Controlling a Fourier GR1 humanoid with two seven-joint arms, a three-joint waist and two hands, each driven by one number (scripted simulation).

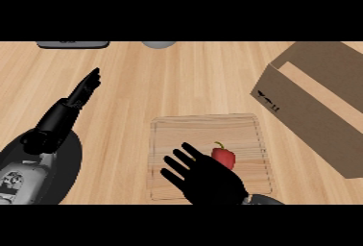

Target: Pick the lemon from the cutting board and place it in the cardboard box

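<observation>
Right robot hand [209,180] hovers spread beside pepper [224,156].

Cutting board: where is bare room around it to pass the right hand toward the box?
Bare counter lies beyond the cutting board's far edge, and in the strip between board and cardboard box. The board's far half is bare too. Crowded: its near half, where the open right hand sits beside the red pepper.

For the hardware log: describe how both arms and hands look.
The left forearm is a rounded light grey shell with a black side. The left hand is plain black and slim. The right hand is plain black too, with thick fingers; only a grey sliver of the right forearm shows. No cables or markings visible.
</observation>
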